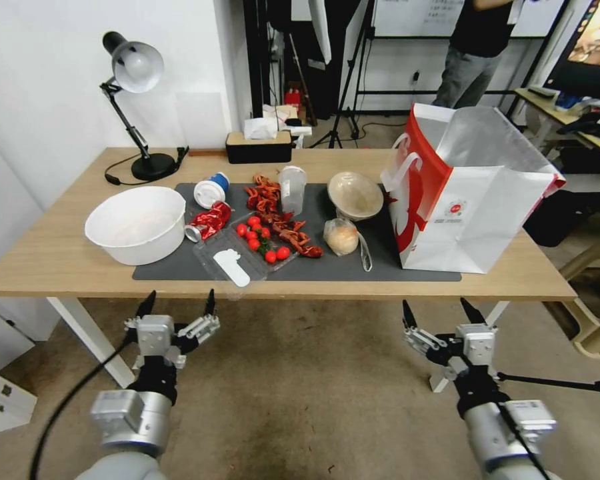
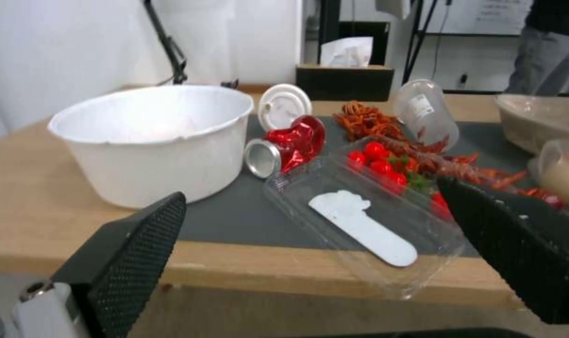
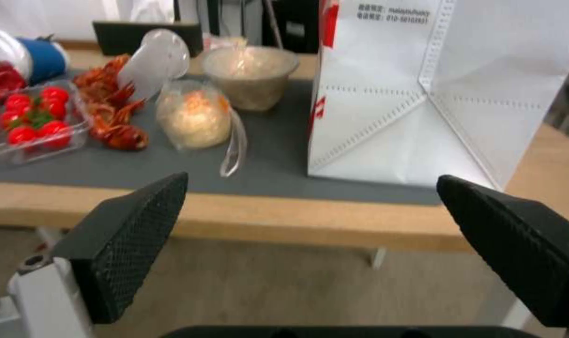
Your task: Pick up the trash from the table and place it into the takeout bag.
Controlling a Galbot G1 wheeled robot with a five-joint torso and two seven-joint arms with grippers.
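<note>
On the dark mat of the table (image 1: 67, 260) lie a crushed red can (image 1: 208, 221), a blue-and-white lidded cup (image 1: 211, 190) on its side, a clear plastic cup (image 1: 291, 189), a beige paper bowl (image 1: 355, 195) and a clear bag with a bun (image 1: 342, 237). The white takeout bag (image 1: 470, 200) with red sides stands open at the table's right end. My left gripper (image 1: 178, 302) and right gripper (image 1: 444, 312) both hang open in front of the table's near edge, higher than the tabletop, holding nothing. The can (image 2: 291, 145) and bun bag (image 3: 193, 115) also appear in the wrist views.
A large white bowl (image 1: 137, 223) sits at the mat's left. An open clear tray (image 1: 250, 250) with cherry tomatoes overhangs the front edge, with red crayfish (image 1: 280, 220) behind. A desk lamp (image 1: 135, 100) and tissue box (image 1: 259, 143) stand at the back.
</note>
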